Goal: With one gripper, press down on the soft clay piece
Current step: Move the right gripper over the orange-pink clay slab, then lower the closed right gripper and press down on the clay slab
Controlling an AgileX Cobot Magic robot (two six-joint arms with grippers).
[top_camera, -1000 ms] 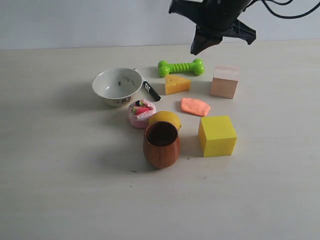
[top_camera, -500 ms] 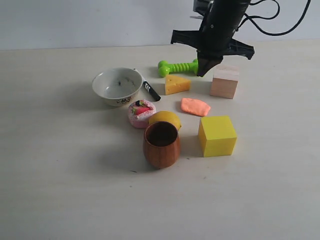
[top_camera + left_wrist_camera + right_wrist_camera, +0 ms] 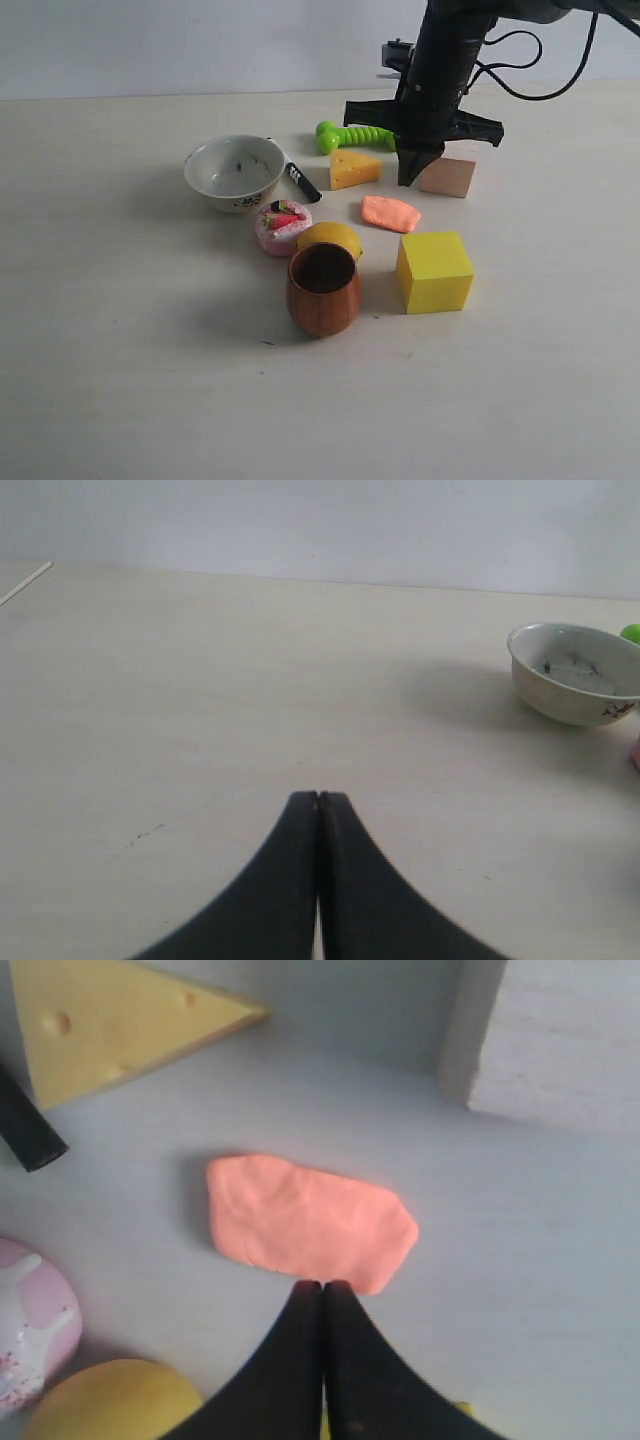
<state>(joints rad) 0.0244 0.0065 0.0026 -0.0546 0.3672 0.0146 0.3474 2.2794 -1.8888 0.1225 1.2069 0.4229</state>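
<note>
The soft clay piece [image 3: 390, 213] [image 3: 308, 1221] lies flat on the table, a salmon-orange blob between the cheese wedge [image 3: 354, 168] and the yellow cube [image 3: 433, 271]. My right gripper [image 3: 408, 180] [image 3: 323, 1285] hangs shut just above the clay's far edge, pointing down, with nothing between its fingers. In the right wrist view its tips sit at the clay's rim. My left gripper [image 3: 318, 797] is shut and empty over bare table, far from the clay; the exterior view does not show it.
A pale wooden block [image 3: 449, 175] stands right beside the right arm. A green dumbbell toy [image 3: 350, 134], black marker [image 3: 303, 181], white bowl [image 3: 235, 172], pink cake toy [image 3: 283, 226], yellow lemon-like object [image 3: 330, 237] and brown wooden cup [image 3: 323, 289] crowd the middle.
The right arm has come down from the top of the view and forward toward the clay. Its gripper tip now hangs just above the clay's far edge. Nothing else moved.
</note>
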